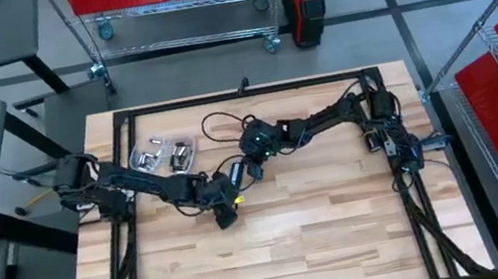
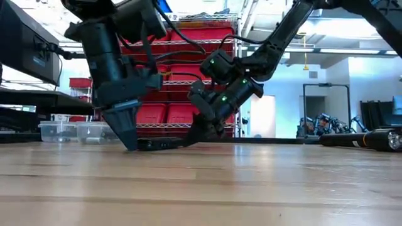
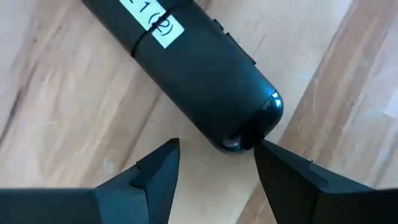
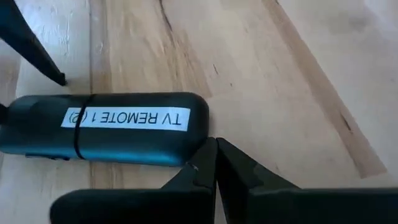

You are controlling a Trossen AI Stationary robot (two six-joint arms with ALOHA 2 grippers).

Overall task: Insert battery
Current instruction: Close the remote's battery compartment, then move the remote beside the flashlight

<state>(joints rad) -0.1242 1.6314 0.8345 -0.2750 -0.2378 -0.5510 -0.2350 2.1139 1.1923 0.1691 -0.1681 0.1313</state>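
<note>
I am looking at a dark, rounded TV remote (image 4: 106,127) lying flat on the wooden surface (image 1: 326,238), back side up, with a white label reading "TV REMOTE 1 (2)" (image 4: 127,117) and a seam line crossing its body near one end. It is sitting near the middle of the surface, between my two arms. Toward the far left corner, two clear plastic containers (image 1: 163,156) are standing side by side; they seem to be holding small metallic items, though I cannot make out what those are from here. My left hand (image 3: 214,168) is hanging low over one rounded end of the remote with its fingers spread apart, one fingertip (image 3: 273,158) just touching or nearly touching that end, and nothing is gripped between them. My right hand (image 4: 214,165) is reaching in from the opposite side, tilted down toward the surface, its fingers pressed together with no gap, their tips resting right at the edge of the remote's other end and holding nothing.
</note>
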